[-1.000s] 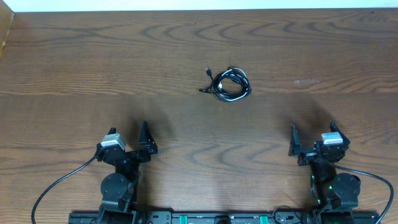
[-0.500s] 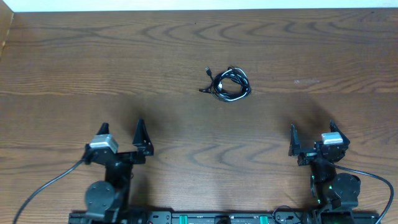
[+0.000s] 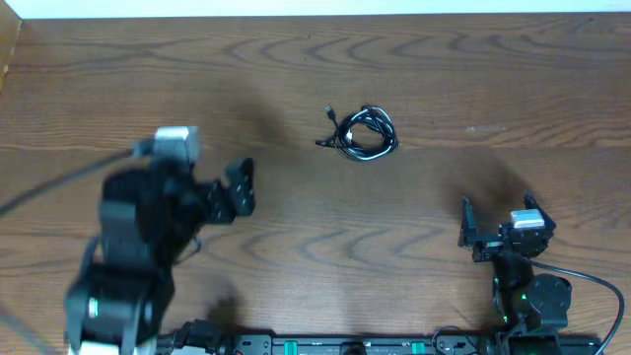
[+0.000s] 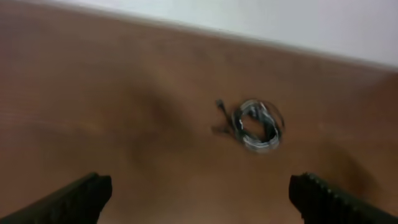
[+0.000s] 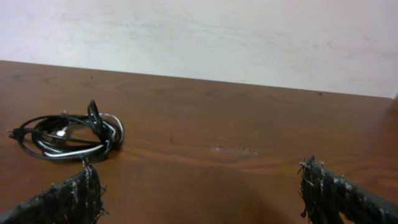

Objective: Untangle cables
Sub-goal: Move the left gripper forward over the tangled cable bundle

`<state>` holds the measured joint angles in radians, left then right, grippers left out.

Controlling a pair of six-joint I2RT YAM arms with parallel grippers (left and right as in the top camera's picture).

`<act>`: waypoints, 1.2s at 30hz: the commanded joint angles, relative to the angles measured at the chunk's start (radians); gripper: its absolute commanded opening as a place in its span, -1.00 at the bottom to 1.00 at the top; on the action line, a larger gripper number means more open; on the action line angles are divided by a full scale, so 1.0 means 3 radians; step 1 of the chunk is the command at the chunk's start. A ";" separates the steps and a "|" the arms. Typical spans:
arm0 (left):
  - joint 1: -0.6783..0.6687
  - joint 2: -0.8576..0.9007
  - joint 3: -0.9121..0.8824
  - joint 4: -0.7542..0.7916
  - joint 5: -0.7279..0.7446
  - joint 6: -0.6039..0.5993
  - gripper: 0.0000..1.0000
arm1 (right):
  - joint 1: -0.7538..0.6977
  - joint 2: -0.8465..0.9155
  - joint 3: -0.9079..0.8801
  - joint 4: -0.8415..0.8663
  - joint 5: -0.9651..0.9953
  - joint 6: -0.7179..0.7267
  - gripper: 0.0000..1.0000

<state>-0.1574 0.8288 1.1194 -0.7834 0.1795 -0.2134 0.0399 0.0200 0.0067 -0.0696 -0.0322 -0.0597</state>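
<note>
Wooden surface (image 3: 296, 256), overhead and wrist views. Nearest, on the right, the right gripper (image 5: 199, 169) sits low by its base, its fingers (image 5: 68, 199) spread wide and empty. The left gripper (image 4: 200, 183), blurred in the overhead view, stands farther out over the surface, fingers likewise spread and empty. Beyond both, well apart from either, the cables (image 3: 365, 133) lie in one small coiled bundle of black and pale strands. A white wall (image 5: 199, 37) bounds the far edge.

Soft, even light casts faint shadows on the desk (image 3: 414, 59). Motion blur smears the left arm (image 3: 138, 237) overhead and the cables (image 4: 256, 124) in the left wrist view.
</note>
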 commanded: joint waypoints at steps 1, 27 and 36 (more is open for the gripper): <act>0.0018 0.0684 0.0664 -0.0437 0.0455 -0.0015 0.96 | 0.0001 0.0000 -0.0004 -0.0015 0.0014 -0.0029 0.99; -0.0323 0.3227 0.1083 -0.0445 0.0851 -0.1227 -0.86 | 0.0001 0.0000 -0.0004 -0.0015 0.0014 -0.0029 0.98; -0.0697 0.3272 0.1081 -0.0319 0.0065 -0.1732 -0.85 | 0.0001 0.0000 -0.0004 -0.0015 0.0015 -0.0029 0.98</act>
<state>-0.3248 1.8050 1.4311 -0.8841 0.3325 -0.6312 0.0399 0.0200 0.0067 -0.0700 -0.0299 -0.0597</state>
